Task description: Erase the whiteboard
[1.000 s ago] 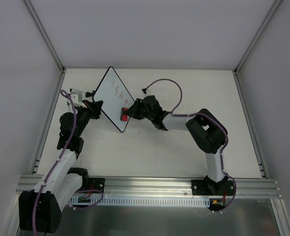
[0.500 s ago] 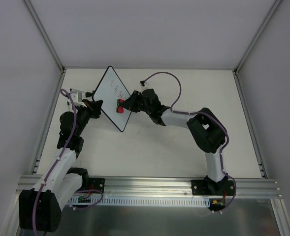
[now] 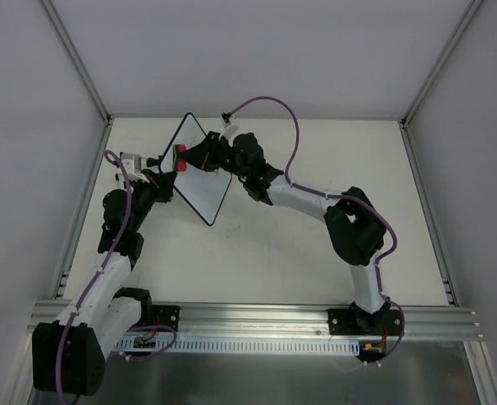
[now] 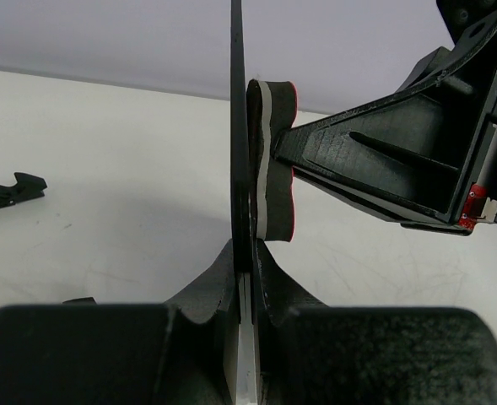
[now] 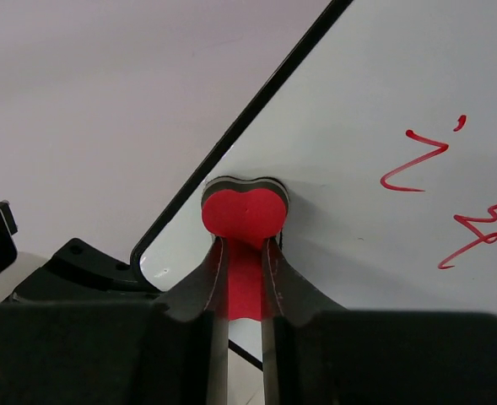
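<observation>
Table (image 3: 256, 253), far left: board (image 3: 204, 192) is held up by the L gripper (image 4: 246, 278), its fingers pinching the board's edge. The R gripper (image 5: 241, 253) is clamped on the eraser (image 5: 244, 211), whose pad presses the board face just inside the frame, near a corner. Prob. not finished: red marks (image 5: 417, 160) remain beside the eraser. Vs 0.5 s ago, the eraser has swept from mid-board to the far-left edge.

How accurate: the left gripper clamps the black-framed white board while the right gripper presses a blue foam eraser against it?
Wrong colour: the foam eraser in the right gripper is red, as the right wrist view shows. The rest holds.
</observation>
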You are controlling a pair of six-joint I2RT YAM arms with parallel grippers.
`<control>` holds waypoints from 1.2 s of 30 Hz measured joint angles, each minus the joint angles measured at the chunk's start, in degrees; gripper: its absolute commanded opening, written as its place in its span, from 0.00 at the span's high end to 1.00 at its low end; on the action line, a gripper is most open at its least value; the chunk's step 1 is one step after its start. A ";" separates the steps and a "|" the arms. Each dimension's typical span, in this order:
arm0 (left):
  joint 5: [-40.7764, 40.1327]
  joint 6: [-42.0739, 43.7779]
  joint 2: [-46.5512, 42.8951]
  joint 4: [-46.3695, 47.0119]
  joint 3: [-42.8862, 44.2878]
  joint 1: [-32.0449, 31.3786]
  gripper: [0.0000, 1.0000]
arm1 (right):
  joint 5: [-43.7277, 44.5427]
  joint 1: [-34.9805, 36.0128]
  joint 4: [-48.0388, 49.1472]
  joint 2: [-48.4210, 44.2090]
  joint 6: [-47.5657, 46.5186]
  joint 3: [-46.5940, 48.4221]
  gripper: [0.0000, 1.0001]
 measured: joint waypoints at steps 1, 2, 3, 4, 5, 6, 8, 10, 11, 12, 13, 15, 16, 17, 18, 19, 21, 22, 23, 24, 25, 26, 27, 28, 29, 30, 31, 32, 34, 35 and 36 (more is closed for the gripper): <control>0.00 0.00 0.00 -0.02 0.00 0.00 1.00 | -0.17 0.02 -0.15 0.00 -0.81 0.20 0.85; 0.00 0.00 0.00 -0.02 0.00 0.00 1.00 | -0.31 0.02 -0.15 0.00 -1.18 0.20 0.85; 0.00 0.00 0.00 -0.04 0.00 0.00 1.00 | -0.33 0.02 -0.17 0.00 -1.55 0.20 0.85; 0.02 0.00 0.00 -0.11 0.00 0.00 1.00 | -0.28 0.02 -0.17 0.00 -1.75 0.20 0.85; 0.00 0.00 0.00 -0.15 0.02 0.00 1.00 | -0.22 0.02 -0.13 0.00 -1.88 0.11 0.85; 0.02 0.00 0.00 -0.24 0.07 0.00 1.00 | -0.02 0.00 -0.02 -0.02 -1.86 -0.11 0.85; 0.13 -0.02 -0.02 -0.63 0.17 0.00 1.00 | 1.03 -0.04 0.68 -0.33 -1.79 -1.33 0.86; 0.35 -0.02 -0.02 -0.98 0.28 0.00 1.00 | 1.92 -0.24 0.68 -0.70 -1.86 -2.69 0.86; 0.42 -0.02 -0.07 -1.14 0.33 0.00 1.00 | 2.34 -0.48 0.46 -0.74 -1.90 -3.21 0.86; 0.42 -0.02 -0.11 -1.27 0.33 0.00 1.00 | 2.51 -0.81 -0.20 -0.72 -1.99 -3.45 0.86; 0.46 -0.02 -0.15 -1.31 0.33 0.00 1.00 | 2.58 -1.27 -1.07 -0.70 -2.05 -3.48 0.86; 1.01 0.04 -0.31 -1.42 0.33 0.00 1.00 | 2.69 -2.54 -2.56 -0.61 -2.08 -3.48 0.86; 1.27 0.07 -0.46 -1.60 0.33 -0.02 1.00 | 2.73 -3.28 -2.99 -0.48 -2.10 -3.48 0.86; 1.46 0.07 -0.55 -1.70 0.33 -0.02 1.00 | 2.73 -3.82 -3.39 -0.33 -2.10 -3.48 0.86; 1.73 0.09 -0.68 -1.86 0.33 -0.04 1.00 | 2.73 -4.46 -4.00 -0.09 -2.12 -3.48 0.86; 1.84 0.09 -0.74 -1.97 0.33 -0.04 1.00 | 2.71 -4.96 -4.31 0.17 -2.14 -3.48 0.86; 2.03 0.09 -0.85 -2.14 0.33 -0.04 1.00 | 2.67 -5.92 -5.11 0.85 -2.19 -3.54 0.86; 2.05 0.09 -0.85 -2.16 0.33 -0.04 1.00 | 2.60 -6.21 -5.31 1.09 -2.19 -3.69 0.86; 2.03 0.07 -0.85 -2.19 0.33 -0.04 1.00 | 2.47 -6.29 -5.35 1.25 -2.19 -3.91 0.86; 2.03 0.07 -0.87 -2.25 0.33 -0.02 1.00 | 2.43 -6.36 -5.33 1.29 -2.19 -4.39 0.86; 2.03 0.07 -0.87 -2.27 0.33 -0.02 1.00 | 2.43 -6.36 -5.11 1.29 -2.19 -5.03 0.87; 2.01 0.07 -0.90 -2.32 0.33 -0.02 1.00 | 2.34 -6.36 -4.66 1.25 -2.23 -5.88 0.86; 1.97 0.04 -0.90 -2.45 0.33 -0.02 1.00 | 2.27 -6.34 -4.33 1.25 -2.32 -6.82 0.87; 1.92 0.02 -0.90 -2.54 0.33 -0.02 1.00 | 2.25 -6.29 -4.24 1.22 -2.38 -7.67 0.87; 1.77 0.02 -0.90 -2.56 0.33 0.00 1.00 | 2.32 -6.23 -3.93 1.09 -2.51 -9.03 0.87; 1.70 0.02 -0.90 -2.56 0.33 -0.02 1.00 | 2.36 -6.10 -3.89 0.85 -2.54 -10.60 0.87; 1.62 0.02 -0.90 -2.56 0.33 -0.02 1.00 | 2.47 -5.88 -3.80 0.57 -2.47 -12.24 0.87; 1.57 0.02 -0.90 -2.54 0.33 0.00 1.00 | 2.51 -5.66 -3.76 0.33 -2.32 -13.68 0.88; 1.57 0.04 -0.90 -2.54 0.37 -0.02 1.00 | 2.56 -4.94 -3.28 -0.26 -1.62 -17.62 0.88; 1.55 0.04 -0.90 -2.51 0.39 -0.02 1.00 | 2.56 -4.57 -3.17 -0.35 -1.05 -19.37 0.89; 1.55 0.09 -0.90 -2.51 0.44 -0.02 1.00 | 2.51 -4.28 -3.10 -0.35 -0.59 -20.59 0.89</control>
